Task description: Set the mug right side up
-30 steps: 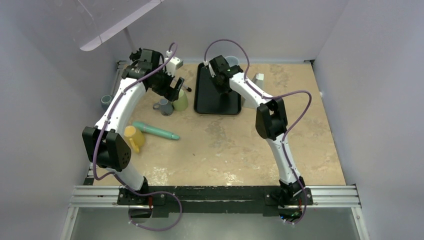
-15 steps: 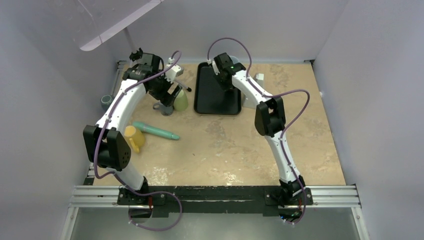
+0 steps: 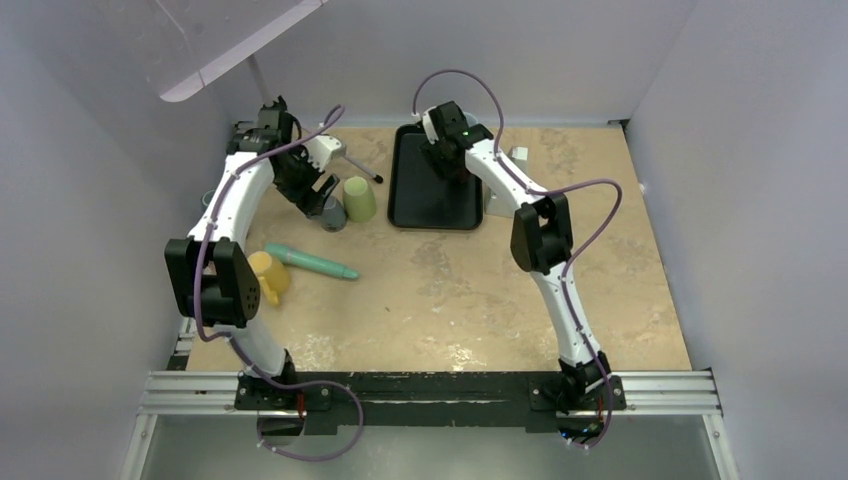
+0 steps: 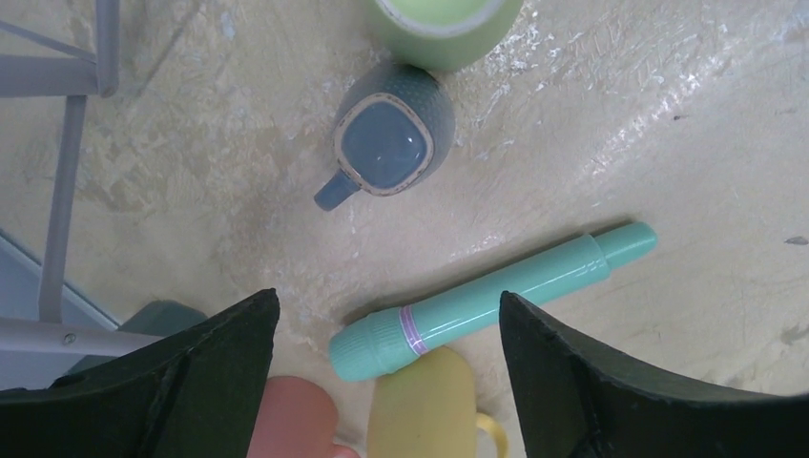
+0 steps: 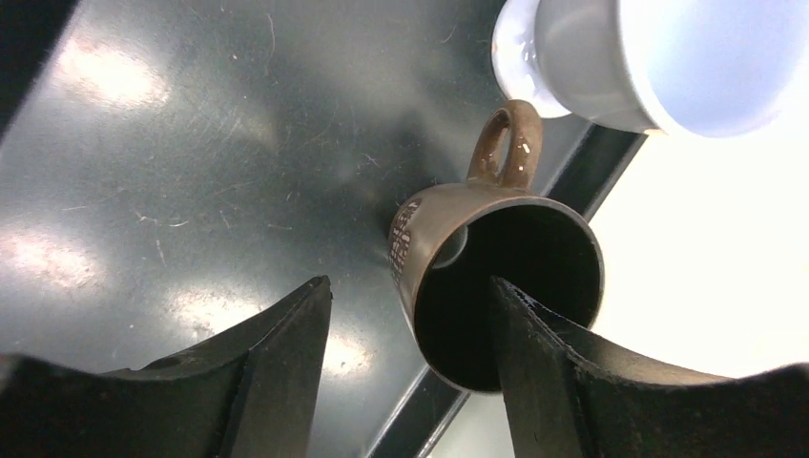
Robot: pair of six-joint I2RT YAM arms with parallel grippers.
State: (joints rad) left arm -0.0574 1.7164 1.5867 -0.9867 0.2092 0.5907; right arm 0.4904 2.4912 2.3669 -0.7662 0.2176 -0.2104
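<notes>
A grey-blue mug (image 4: 386, 143) (image 3: 333, 213) stands upside down on the tan table, its base up and its handle pointing down-left in the left wrist view. My left gripper (image 4: 386, 296) (image 3: 320, 192) hovers open just beside it, holding nothing. On the black tray (image 5: 143, 191) (image 3: 420, 205) a brown mug (image 5: 506, 277) stands upright, mouth up. My right gripper (image 5: 410, 281) (image 3: 452, 163) is open around the brown mug's near wall, one finger over its mouth and one outside.
A pale green cup (image 3: 359, 198) stands mouth down beside the grey mug. A teal cylinder (image 3: 312, 262) and a yellow mug (image 3: 268, 273) lie nearer the left arm. A white cup (image 5: 649, 57) sits past the brown mug. Walls close in all round.
My right gripper has opened and let go of the brown mug. The left arm has swung left and back, off the green cup, with its jaws slightly narrower.
</notes>
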